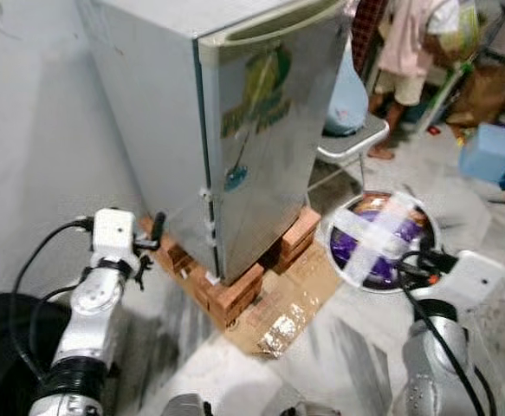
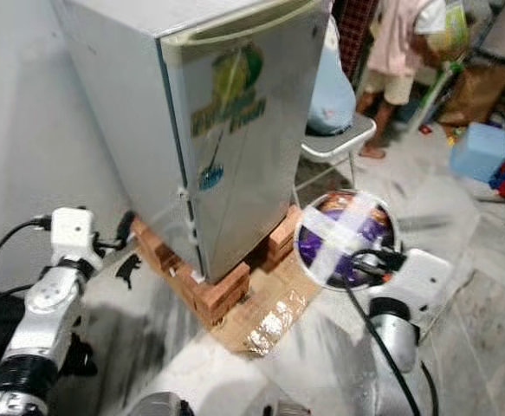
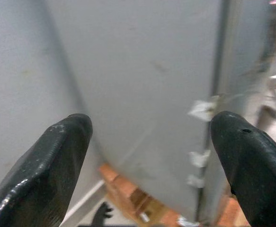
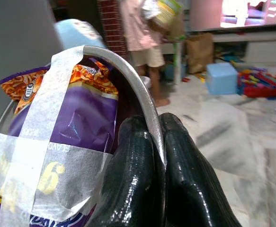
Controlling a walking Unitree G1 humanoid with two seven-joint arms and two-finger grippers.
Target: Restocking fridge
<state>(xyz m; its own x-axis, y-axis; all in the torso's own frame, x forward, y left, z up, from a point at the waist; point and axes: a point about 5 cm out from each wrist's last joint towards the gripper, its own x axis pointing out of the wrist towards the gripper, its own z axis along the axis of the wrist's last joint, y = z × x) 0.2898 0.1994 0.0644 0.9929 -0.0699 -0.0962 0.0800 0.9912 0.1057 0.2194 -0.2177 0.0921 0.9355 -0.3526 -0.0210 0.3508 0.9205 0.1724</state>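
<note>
right end effector has its two black fingers pressed together on the thin metal rim of a round bowl, holding it out beside the fridge's right front corner. the bowl carries a purple and orange snack packet, strapped in with a cross of pale tape; the print on the packet is too blurred to read, and the right wrist view cuts off the bowl's lower half.

largest thing here is the grey fridge, door shut, with a green and yellow sticker on the front whose words i can't make out. its top runs out of the head views. it stands on stacks of red bricks over a flattened piece of cardboard on the pale floor.

left end effector is released, fingers spread wide with nothing between them, raised near the fridge's left side close to the bricks. the left wrist view looks along the grey side panel and picks out small white scraps stuck down the door edge, only specks from the head.

behind the fridge, a folding chair holds a light blue bundle. further back stands a person in a pink top, cut off at the shoulders, near a blue box.
</note>
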